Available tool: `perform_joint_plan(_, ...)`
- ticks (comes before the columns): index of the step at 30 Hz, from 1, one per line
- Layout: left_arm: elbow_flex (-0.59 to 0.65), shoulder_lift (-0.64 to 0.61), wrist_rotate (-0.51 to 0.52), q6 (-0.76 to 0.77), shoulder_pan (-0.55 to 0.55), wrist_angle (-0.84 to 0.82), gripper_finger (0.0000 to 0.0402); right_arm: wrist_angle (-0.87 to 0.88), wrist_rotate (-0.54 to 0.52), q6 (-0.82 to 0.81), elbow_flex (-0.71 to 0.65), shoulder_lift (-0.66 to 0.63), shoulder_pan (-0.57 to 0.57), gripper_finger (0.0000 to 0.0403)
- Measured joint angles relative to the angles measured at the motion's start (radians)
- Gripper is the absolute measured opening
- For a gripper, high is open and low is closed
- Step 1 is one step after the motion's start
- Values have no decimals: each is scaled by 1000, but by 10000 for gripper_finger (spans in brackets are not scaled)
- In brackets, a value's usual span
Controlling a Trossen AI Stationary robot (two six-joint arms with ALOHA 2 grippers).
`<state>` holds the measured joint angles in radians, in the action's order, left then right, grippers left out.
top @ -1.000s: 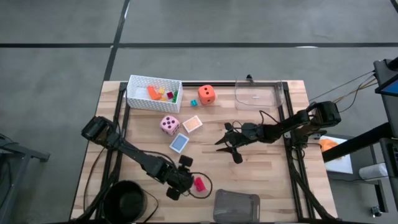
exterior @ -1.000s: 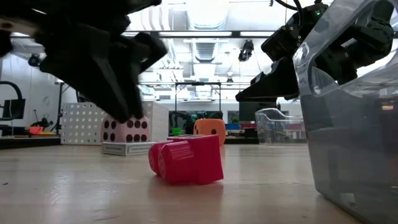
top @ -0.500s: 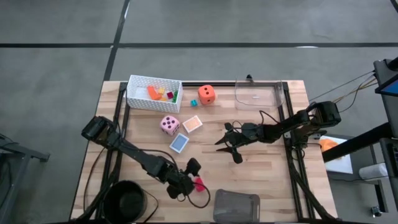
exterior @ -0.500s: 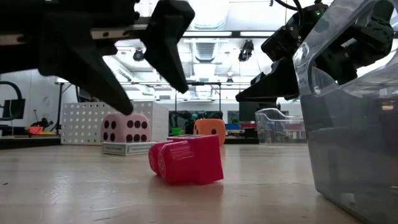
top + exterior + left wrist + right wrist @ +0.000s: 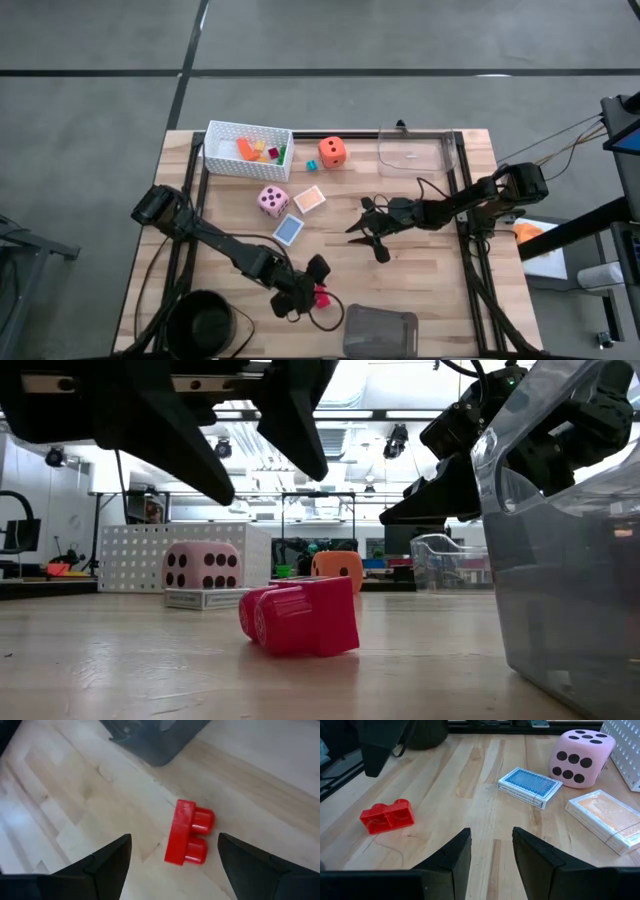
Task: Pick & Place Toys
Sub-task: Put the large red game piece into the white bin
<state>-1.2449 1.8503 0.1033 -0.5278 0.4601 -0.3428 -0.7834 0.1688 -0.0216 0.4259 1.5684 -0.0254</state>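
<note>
A red brick (image 5: 187,839) with two studs lies on its side on the wooden table (image 5: 430,270), near the front edge. My left gripper (image 5: 175,836) hovers open just above it, one finger to each side, clear of it in the low view (image 5: 265,460). My right gripper (image 5: 491,837) waits open at mid-table (image 5: 362,232), holding nothing. Farther back lie a blue card (image 5: 288,230) and a peach card (image 5: 310,198), flat on the table. A pink die (image 5: 272,201), an orange die (image 5: 333,152) and a teal brick (image 5: 311,165) stand there too.
A white perforated basket (image 5: 225,160) at the far left holds several small bricks. A clear container (image 5: 418,152) stands at the far right. The grey tray (image 5: 380,330) sits at the front edge, right of the red brick. A black round pot (image 5: 207,322) is at the front left.
My left gripper has opened and rolled about its own axis. It has risen a little and shifted toward the table's right, from beside the red brick to over it. The brick has stayed where it lay.
</note>
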Motion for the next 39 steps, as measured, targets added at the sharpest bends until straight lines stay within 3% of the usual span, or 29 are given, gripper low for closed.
perform_joint_plan(7, -25, 67, -54, -16, -11, 33, 294, 0, 0, -1, 0, 0, 0, 144)
perform_joint_plan(19, -264, 266, -57, -133, -31, -212, 293, 10, 0, -6, 0, 0, 0, 144)
perform_joint_plan(29, -262, 299, -142, -130, -69, -244, 291, 19, 0, -8, -1, 0, 0, 144)
perform_joint_plan(33, -261, 299, -142, -127, -69, -247, 259, 19, 0, -8, -1, 0, 0, 144)
perform_joint_plan(39, -260, 299, -142, -119, -69, -247, 164, 22, 1, -8, -1, 0, 0, 144)
